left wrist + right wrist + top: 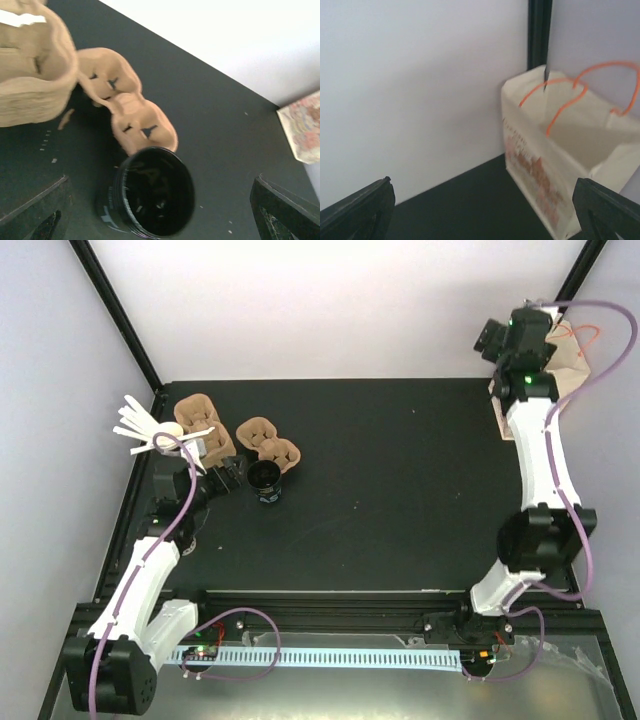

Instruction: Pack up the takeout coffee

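One takeout coffee (266,481), a small black cup with white lettering and a black lid, stands on the black table just in front of a brown pulp carrier (270,444). My left gripper (230,477) sits open just left of it. In the left wrist view the coffee (152,192) stands between and slightly ahead of the spread fingers (35,212), untouched. My right gripper (492,338) hangs open and empty at the far right corner, facing a white paper bag (555,165) with orange handles.
A second pulp carrier (203,427) lies at the far left, seen close up in the left wrist view (35,75). White stirrer sticks (140,426) fan out past the table's left edge. The bag (570,365) stands against the right wall.
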